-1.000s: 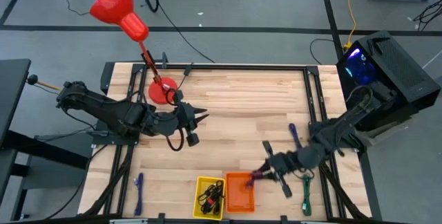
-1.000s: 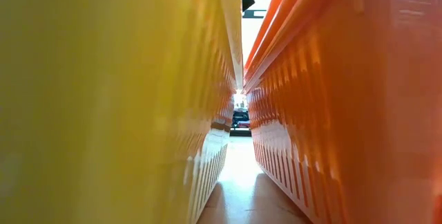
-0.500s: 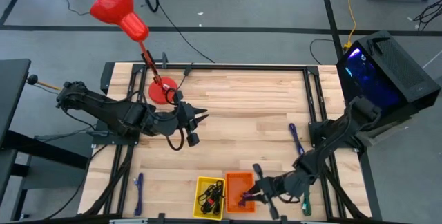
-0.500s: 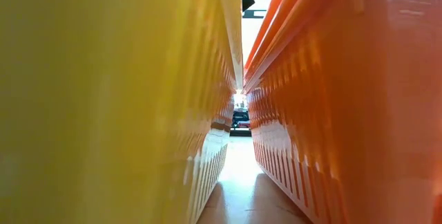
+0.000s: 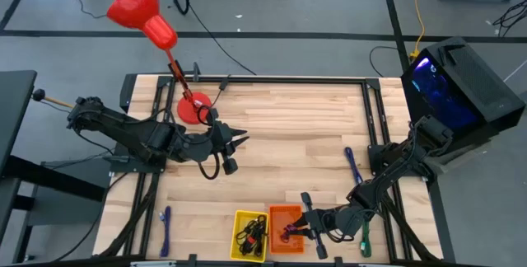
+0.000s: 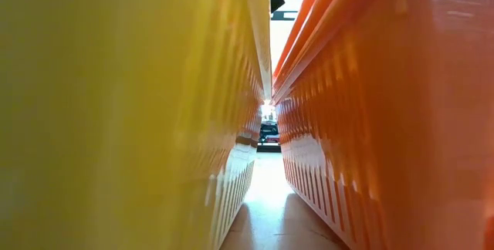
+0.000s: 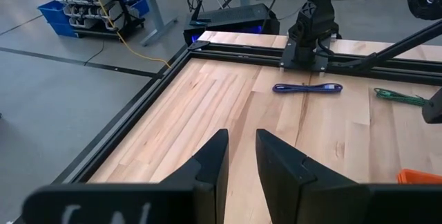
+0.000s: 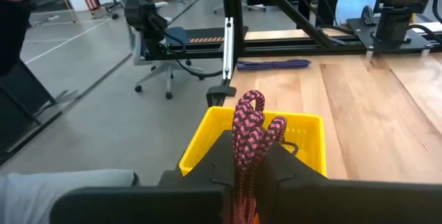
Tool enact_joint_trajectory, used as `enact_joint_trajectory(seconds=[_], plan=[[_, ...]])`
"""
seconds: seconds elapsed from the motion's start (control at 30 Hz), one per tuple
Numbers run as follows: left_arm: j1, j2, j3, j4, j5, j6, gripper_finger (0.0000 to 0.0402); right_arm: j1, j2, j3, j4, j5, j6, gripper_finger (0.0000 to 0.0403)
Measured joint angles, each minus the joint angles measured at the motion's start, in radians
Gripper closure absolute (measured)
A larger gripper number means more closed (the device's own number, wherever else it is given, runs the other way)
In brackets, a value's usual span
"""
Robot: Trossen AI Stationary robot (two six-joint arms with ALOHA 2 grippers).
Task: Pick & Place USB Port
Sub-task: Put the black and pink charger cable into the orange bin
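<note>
The right tool (image 5: 290, 232) is low over the orange bin (image 5: 280, 217) at the near edge of the bench (image 5: 288, 135), its fingers (image 8: 290, 172) clamped tight on a bunched pink-and-black braided cable (image 8: 248, 131); in the high view the cable (image 5: 288, 234) shows as a small dark pink knot inside the orange bin's outline, and whether it touches the bin floor cannot be told. The right wrist view looks past the gripped cable to the yellow bin (image 8: 255, 141), which stands just beside the orange one, on its left in the high view, and holds a tangle of dark cables (image 5: 251, 234). The low view is filled by the walls of the two bins, yellow (image 6: 116, 111) and orange (image 6: 386, 111), with a narrow gap between them. The left tool (image 5: 239, 139) waits well apart over the left middle of the bench, its two dark fingers (image 7: 210, 165) a narrow gap apart and holding nothing. Loose on the bench lie a purple cable (image 5: 352, 165) near the right edge, a green cable (image 5: 365, 230) at the near right corner, and a blue cable (image 5: 165, 222) at the near left. A red funnel-shaped lamp (image 5: 140, 7) stands at the far left
</note>
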Motion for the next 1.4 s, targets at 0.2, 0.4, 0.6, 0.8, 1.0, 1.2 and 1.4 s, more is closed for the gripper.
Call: enact_joint_trajectory(seconds=[0.2,0.4,0.6,0.8,1.0,1.2,1.4], plan=[[0.000,0.000,0.000,0.000,0.000,0.000,0.0323,-0.010,0.028,0.000,0.007,0.005,-0.003,0.0384],[0.000,0.001,0.000,-0.003,0.000,0.001,0.0323,-0.034,0.054,0.000,0.011,-0.007,0.016,0.0375],[0.000,0.001,0.000,-0.006,0.000,0.001,0.0323,-0.036,0.053,0.000,0.024,-0.047,0.019,0.0275],[0.000,0.001,0.000,-0.013,0.001,0.001,0.0323,-0.037,0.053,0.000,0.002,0.011,0.019,0.0215],[0.000,0.001,0.000,-0.014,0.001,0.001,0.0323,-0.037,0.052,0.000,-0.024,0.029,0.019,0.0208],[0.000,0.001,0.000,-0.020,0.000,0.000,0.0323,-0.037,0.052,0.000,-0.024,-0.003,0.015,0.0207],[0.000,0.001,0.000,-0.020,0.000,0.000,0.0323,-0.037,0.052,0.000,-0.026,-0.005,0.015,0.0206]])
